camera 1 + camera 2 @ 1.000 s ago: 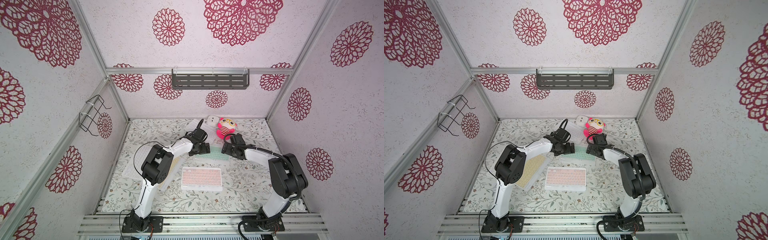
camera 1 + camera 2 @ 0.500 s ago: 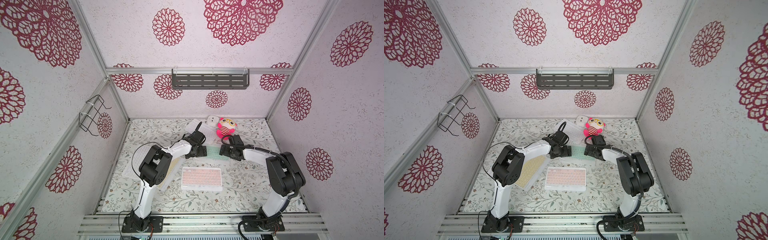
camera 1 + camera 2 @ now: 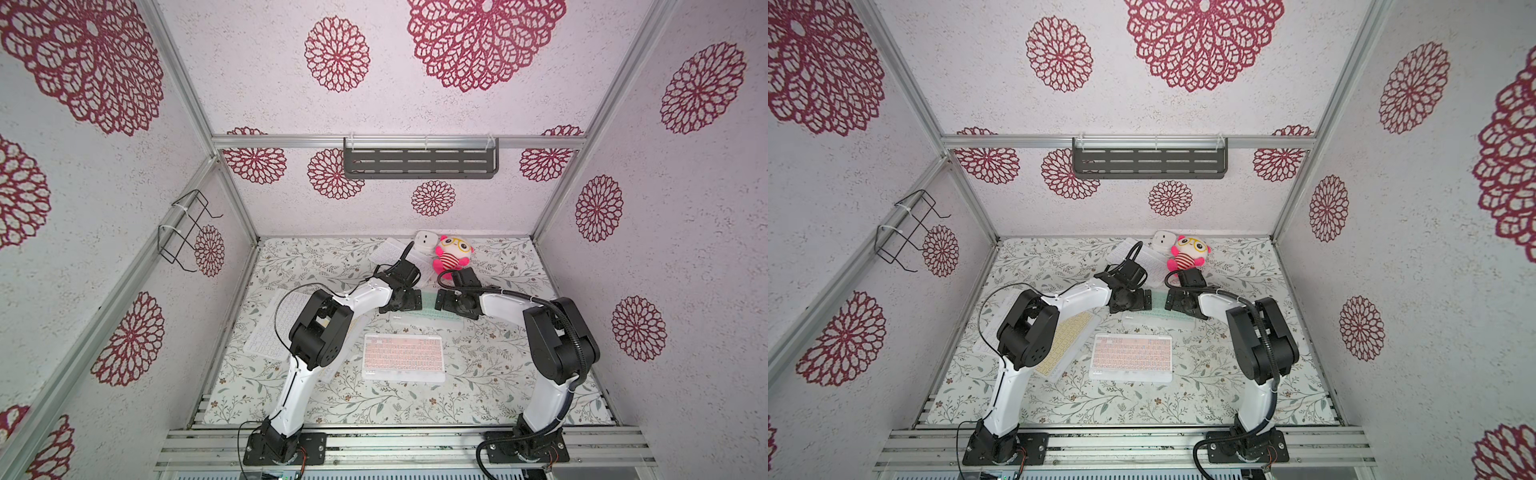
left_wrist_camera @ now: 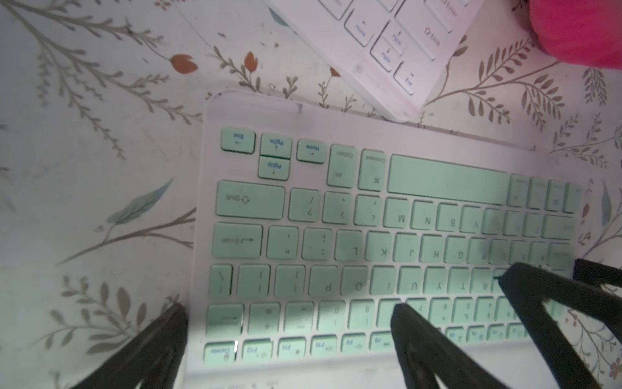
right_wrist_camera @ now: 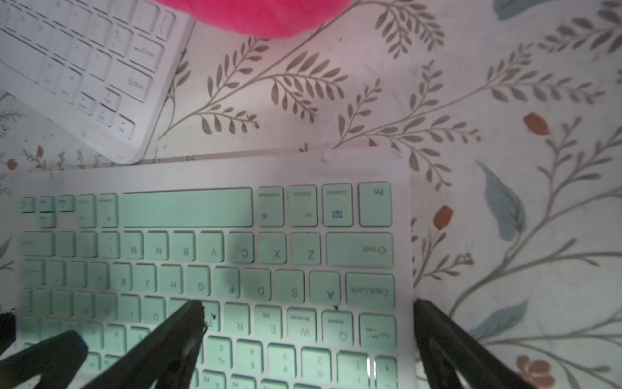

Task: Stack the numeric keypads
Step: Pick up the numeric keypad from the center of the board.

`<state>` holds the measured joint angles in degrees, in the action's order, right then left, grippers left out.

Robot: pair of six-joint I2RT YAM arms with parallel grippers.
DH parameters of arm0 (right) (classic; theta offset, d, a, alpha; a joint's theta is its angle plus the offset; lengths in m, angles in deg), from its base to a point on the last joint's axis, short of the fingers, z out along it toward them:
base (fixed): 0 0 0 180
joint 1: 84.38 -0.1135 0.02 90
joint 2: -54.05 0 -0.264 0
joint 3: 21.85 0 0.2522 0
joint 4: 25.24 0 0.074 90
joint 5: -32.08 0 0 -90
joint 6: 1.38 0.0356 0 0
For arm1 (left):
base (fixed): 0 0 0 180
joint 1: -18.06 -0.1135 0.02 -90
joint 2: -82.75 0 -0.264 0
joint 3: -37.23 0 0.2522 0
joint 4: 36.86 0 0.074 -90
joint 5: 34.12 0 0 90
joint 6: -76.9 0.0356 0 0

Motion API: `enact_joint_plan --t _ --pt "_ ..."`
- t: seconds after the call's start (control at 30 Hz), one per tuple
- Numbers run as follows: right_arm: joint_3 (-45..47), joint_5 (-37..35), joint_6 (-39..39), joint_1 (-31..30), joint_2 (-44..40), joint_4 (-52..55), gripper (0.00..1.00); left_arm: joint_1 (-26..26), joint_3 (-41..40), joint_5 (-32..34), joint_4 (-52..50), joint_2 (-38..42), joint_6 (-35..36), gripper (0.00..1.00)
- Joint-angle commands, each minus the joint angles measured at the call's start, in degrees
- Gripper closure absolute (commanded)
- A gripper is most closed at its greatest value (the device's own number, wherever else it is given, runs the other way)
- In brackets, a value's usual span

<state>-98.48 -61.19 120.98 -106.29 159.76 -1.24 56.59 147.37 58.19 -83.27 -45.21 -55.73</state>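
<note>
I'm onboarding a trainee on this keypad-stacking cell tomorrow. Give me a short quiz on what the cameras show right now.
1. True or false: the pink-keyed keypad lies on top of the mint-green keypad.
2. Which sits closest to the plush toy? A) the white cube B) the yellow-keyed keypad C) the wire rack
3. Fill in: the left end effector and the right end effector each straddle a short end of the mint-green keypad with jaws ___.

Key: 1 false, they lie apart on the table; 2 A; 3 open.
</note>
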Motion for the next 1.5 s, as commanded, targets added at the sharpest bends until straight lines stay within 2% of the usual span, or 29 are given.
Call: enact_joint_plan --t 0.0,0.1,0.27,0.57,0.73,1.1,1.37,1.47 --pt "0.2 5.9 -0.9 -1.7 1.6 0.5 0.01 1.4 -0.8 -4.3 -1.2 -3.1 -0.4 0.02" --pt "1.0 10.3 -2.6 -1.7 1.7 -0.9 0.01 1.4 -0.6 -5.4 -0.4 -3.4 0.0 0.03" --pt "4.6 22.3 -4.2 -1.3 0.0 -7.1 0.01 1.4 -0.8 -7.0 1.1 -3.6 0.9 0.02" --pt "12.2 36.9 0.9 1.9 -5.7 -23.2 0.01 1.4 -2.0 -10.2 3.9 -3.4 1.2 0.03" --pt "14.6 42.4 4.5 3.9 -5.7 -30.1 0.01 1.3 -2.9 -10.9 5.0 -3.3 1.0 0.03" --pt "19.1 51.6 8.7 6.9 -4.3 -38.0 0.01 0.6 -3.9 -13.3 7.7 -3.3 3.0 0.03" --pt "21.6 54.9 10.1 9.9 -1.4 -41.6 0.01 -0.1 -5.3 -15.4 9.9 -3.2 3.8 0.02" --pt "22.7 57.1 14.2 10.8 0.2 -49.0 0.01 -0.2 -5.8 -16.1 10.5 -3.4 3.9 0.03"
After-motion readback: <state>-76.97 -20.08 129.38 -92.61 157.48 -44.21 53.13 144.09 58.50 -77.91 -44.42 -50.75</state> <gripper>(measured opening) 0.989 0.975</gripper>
